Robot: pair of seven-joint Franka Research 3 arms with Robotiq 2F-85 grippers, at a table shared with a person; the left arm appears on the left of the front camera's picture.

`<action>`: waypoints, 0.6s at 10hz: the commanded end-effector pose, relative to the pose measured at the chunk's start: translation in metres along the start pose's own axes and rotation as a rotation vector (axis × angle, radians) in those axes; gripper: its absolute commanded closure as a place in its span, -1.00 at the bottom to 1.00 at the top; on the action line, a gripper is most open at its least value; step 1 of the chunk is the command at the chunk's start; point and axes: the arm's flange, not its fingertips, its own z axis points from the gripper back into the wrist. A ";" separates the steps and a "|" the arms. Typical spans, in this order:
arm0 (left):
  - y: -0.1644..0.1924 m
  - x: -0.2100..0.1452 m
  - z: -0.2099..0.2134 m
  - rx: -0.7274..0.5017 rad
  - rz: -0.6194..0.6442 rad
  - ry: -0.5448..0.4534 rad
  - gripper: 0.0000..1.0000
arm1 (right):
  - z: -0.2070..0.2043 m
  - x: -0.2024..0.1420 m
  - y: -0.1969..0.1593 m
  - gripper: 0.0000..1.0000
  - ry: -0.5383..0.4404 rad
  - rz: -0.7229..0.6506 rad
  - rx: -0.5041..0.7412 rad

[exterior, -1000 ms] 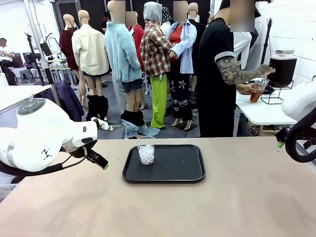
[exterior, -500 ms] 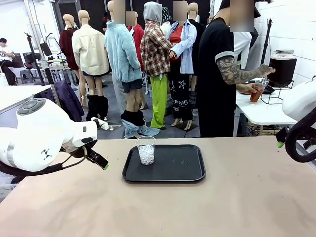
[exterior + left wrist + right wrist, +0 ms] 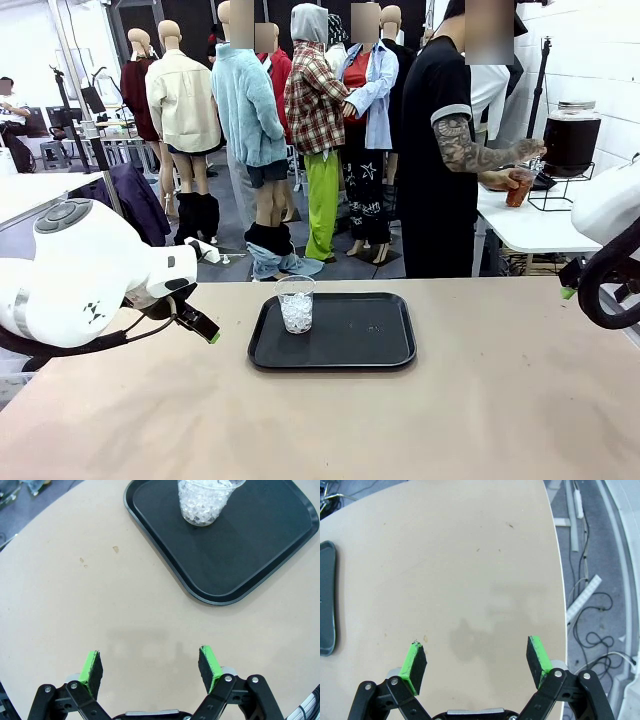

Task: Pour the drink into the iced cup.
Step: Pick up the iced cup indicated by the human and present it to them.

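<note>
A clear plastic iced cup (image 3: 295, 304) full of white ice stands on the left part of a black tray (image 3: 345, 350); in the left wrist view the iced cup (image 3: 206, 501) sits at the top on the tray (image 3: 260, 575). Behind the table a person holds a small cup of reddish-brown drink (image 3: 519, 188) under a dark dispenser jar (image 3: 571, 138) on a side table. My left gripper (image 3: 150, 667) hovers open over bare tabletop, short of the tray. My right gripper (image 3: 477, 662) is open above the table's right end, with nothing between its fingers.
The tan table (image 3: 400, 420) is bare around the tray. In the right wrist view its edge (image 3: 559, 580) drops to a floor with cables, and the tray's edge (image 3: 326, 600) lies far left. A white side table (image 3: 530, 225) stands back right.
The person's raised forearm at the dispenser has dropped slightly. Both arms and the iced cup have not moved.
</note>
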 end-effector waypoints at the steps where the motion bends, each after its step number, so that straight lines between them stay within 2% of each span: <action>1: 0.002 -0.001 0.001 0.000 0.004 -0.001 -1.00 | -0.001 0.001 -0.001 -1.00 -0.003 0.003 -0.010; 6: 0.002 -0.001 0.001 0.000 0.004 -0.001 -1.00 | -0.001 0.001 -0.001 -1.00 -0.003 0.003 -0.010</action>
